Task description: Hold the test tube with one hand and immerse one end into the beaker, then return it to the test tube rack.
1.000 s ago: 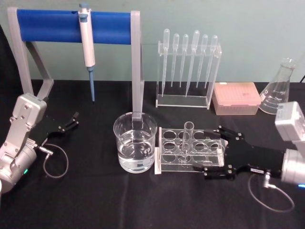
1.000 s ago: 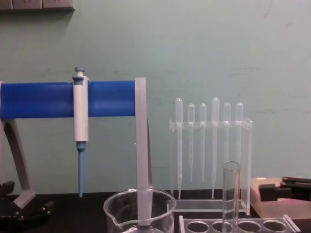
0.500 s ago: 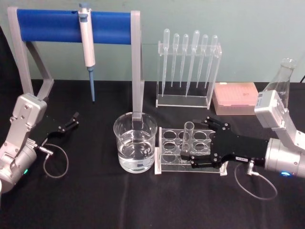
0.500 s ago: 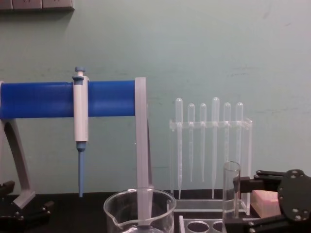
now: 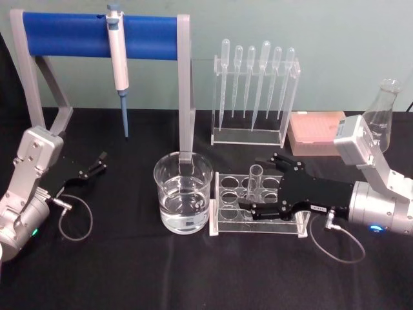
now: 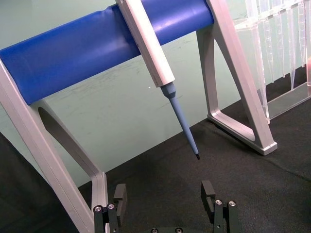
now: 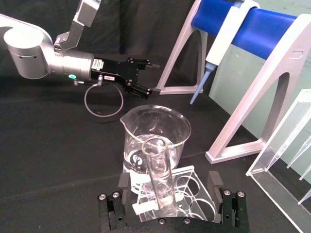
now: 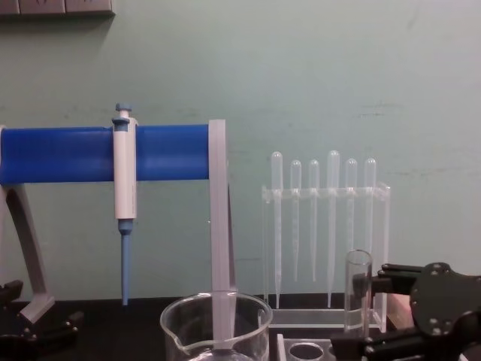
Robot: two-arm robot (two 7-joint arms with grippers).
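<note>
Head view: your right gripper (image 5: 258, 183) is spread on both sides of the test tube (image 5: 254, 178) standing in the rack (image 5: 223, 214); your left gripper (image 5: 99, 163) rests spread, well apart

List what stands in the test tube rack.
One test tube stands upright in the test tube rack, between the fingers of the open right gripper. The other visible holes are empty; the gripper covers those at the right end.

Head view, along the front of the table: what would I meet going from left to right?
The left gripper → beaker → test tube standing in its rack, with the open right gripper around it.
</note>
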